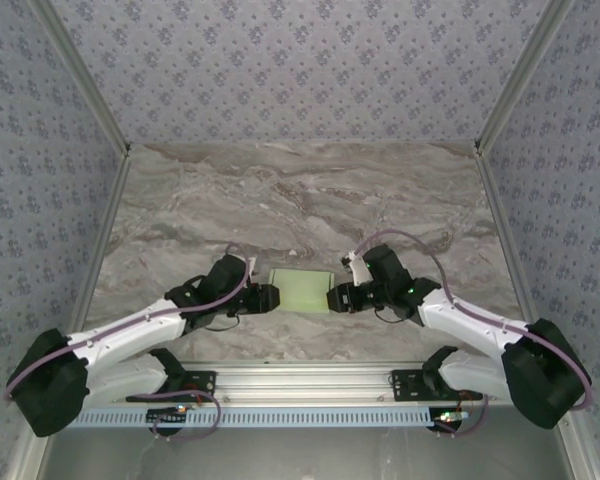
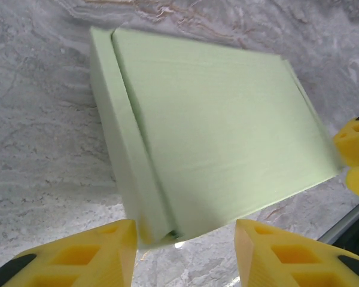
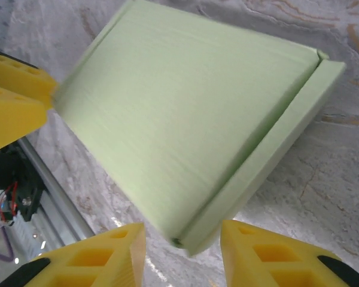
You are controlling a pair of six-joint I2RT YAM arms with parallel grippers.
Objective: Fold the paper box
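Note:
The paper box (image 1: pixel 301 290) is a pale lime-green flat rectangular box lying on the marble table between my two grippers. My left gripper (image 1: pixel 273 297) is at its left end, open. In the left wrist view the box (image 2: pixel 215 131) has one near corner just ahead of the gap between the yellow fingers (image 2: pixel 107 254), close to the left one. My right gripper (image 1: pixel 332 298) is at its right end, open. In the right wrist view a corner of the box (image 3: pixel 191 119) reaches into the gap between its fingers (image 3: pixel 269 254). Neither gripper is closed on the box.
The marble table (image 1: pixel 300 200) stretches away behind the box. Patterned walls (image 1: pixel 40 150) close in the left, right and back sides. An aluminium rail (image 1: pixel 300 378) with the arm bases runs along the near edge.

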